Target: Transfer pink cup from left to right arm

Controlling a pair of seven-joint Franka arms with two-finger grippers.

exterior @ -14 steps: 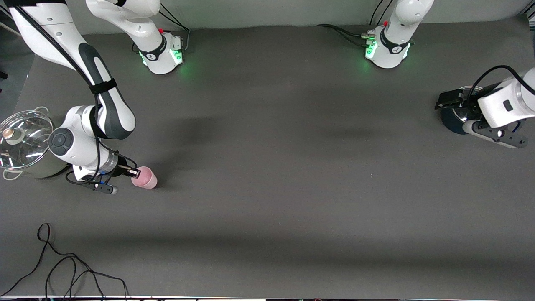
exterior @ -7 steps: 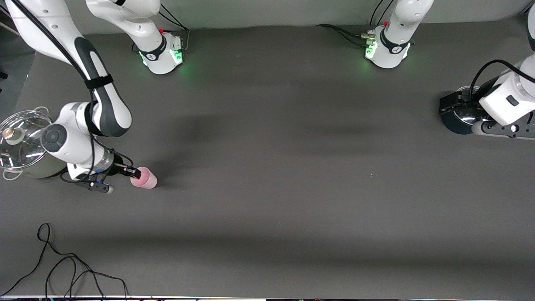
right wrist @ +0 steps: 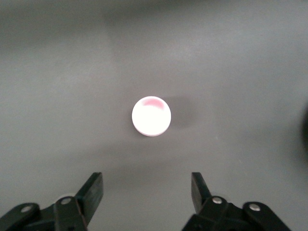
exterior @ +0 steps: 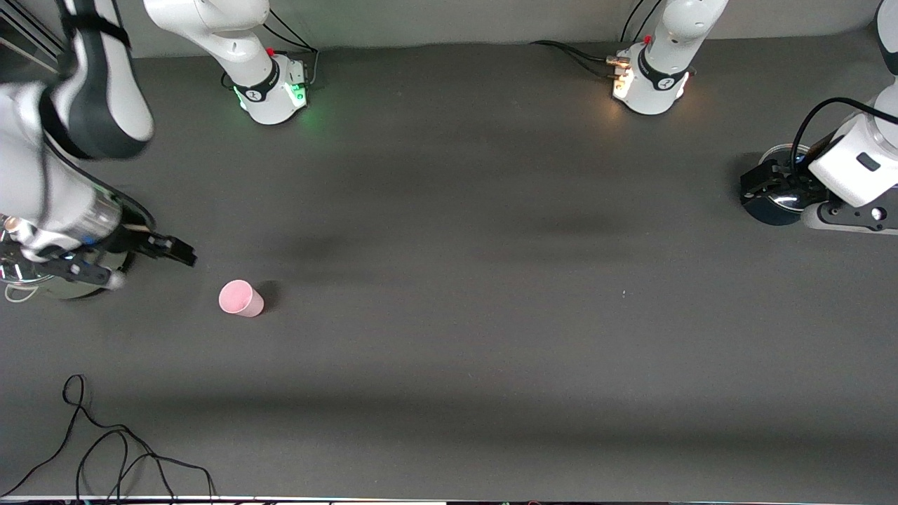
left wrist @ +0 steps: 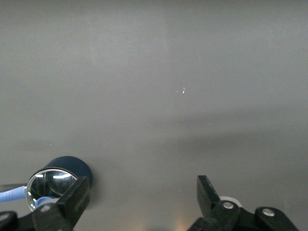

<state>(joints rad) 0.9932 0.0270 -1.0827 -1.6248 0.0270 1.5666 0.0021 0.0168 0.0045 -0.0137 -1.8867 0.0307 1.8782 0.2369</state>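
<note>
Pink cup (exterior: 240, 299) stands free — right pincer (right wrist: 147, 192) wide open, empty above; left pincer (left wrist: 139, 197) open, empty.

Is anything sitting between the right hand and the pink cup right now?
Nothing visible. The right hand, open, hangs over bare table beside the upright pink cup, only grey mat between them in the right wrist view.

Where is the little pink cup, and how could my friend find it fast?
Look toward the right arm's end of the dark grey table, where a cream-white pot with a glass lid stands at the edge. Beside that pot, toward the middle, stands the small pale-pink tapered plastic cup, alone and upright. It is the only pink thing, far smaller than the pot.
</note>
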